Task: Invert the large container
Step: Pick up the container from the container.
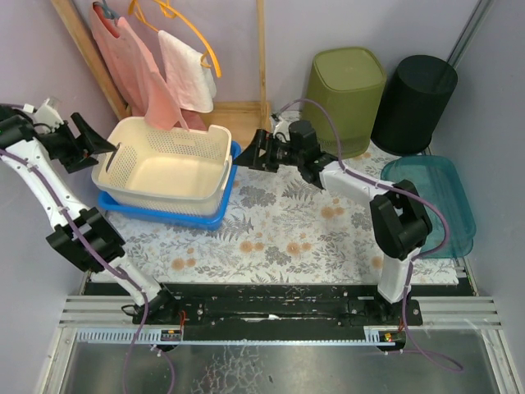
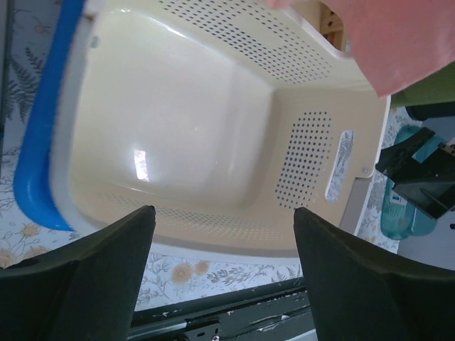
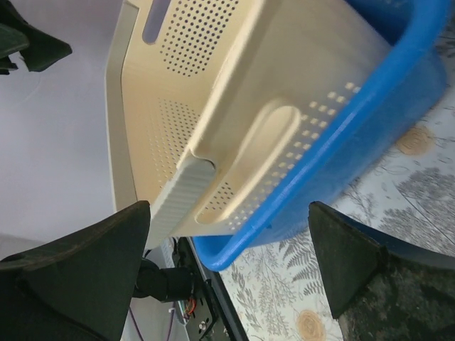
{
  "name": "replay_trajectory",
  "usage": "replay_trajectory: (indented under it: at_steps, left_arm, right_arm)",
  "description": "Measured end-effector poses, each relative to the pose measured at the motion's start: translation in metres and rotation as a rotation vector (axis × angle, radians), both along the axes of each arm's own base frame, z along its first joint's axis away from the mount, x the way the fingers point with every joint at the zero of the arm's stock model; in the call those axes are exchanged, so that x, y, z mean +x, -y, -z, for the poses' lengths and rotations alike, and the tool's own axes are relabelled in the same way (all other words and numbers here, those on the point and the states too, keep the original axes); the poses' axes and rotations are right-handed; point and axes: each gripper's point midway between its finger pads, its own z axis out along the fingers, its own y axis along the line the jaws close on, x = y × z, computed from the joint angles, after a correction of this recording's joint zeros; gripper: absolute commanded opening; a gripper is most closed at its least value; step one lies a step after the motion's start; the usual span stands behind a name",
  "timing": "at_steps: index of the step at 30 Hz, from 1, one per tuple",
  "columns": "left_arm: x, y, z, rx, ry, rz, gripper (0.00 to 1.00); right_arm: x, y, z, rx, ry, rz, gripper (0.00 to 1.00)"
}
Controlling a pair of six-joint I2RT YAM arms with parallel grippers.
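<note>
Floral-patterned cloth covers the bench, with a pale lilac wall behind.

- Cream basket: the large container, with perforated walls and a slot handle at each end. It stands upright with its open side up at the far left of the bench. Nothing shows inside it in the left wrist view.
- Blue tray: it lies under the cream basket, which is nested in it. Its rim shows along the near and right sides.
- Left arm: it reaches along the left edge of the bench. The left jaws are spread wide, just beside the left end of the basket and level with its rim. They hold nothing.
- Right arm: it stretches leftward across the far part of the bench. The right jaws are spread wide, just beside the right end of the basket, and face its handle slot. They hold nothing. Whether a fingertip touches the blue rim cannot be told.
- Pink cloth and white towel: both hang from a wooden rack at the far left. The lower edge of the pink cloth hangs at the far rim of the basket.
- Green bin and black bin: they stand side by side at the far right, with the green one on the left.
- Teal tray: it lies flat at the right edge, well apart from the basket.
</note>
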Motion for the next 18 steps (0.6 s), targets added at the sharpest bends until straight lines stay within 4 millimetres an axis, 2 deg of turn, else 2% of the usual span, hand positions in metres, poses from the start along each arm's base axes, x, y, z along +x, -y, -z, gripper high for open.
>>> replay_trajectory:
  at_steps: [6, 12, 18]
  left_arm:
    - [-0.006, -0.028, 0.020, -0.034, -0.031, -0.049, 0.78]
    - [-0.013, -0.027, 0.029, -0.029, -0.044, -0.034, 0.78]
    - [-0.019, -0.025, 0.029, -0.011, -0.044, -0.027, 0.78]
  right_arm:
    - [-0.010, -0.035, -0.004, 0.001, 0.014, -0.044, 1.00]
    - [-0.019, -0.044, -0.005, 0.001, 0.008, -0.064, 1.00]
    - [-0.013, -0.058, -0.001, 0.005, -0.002, -0.074, 1.00]
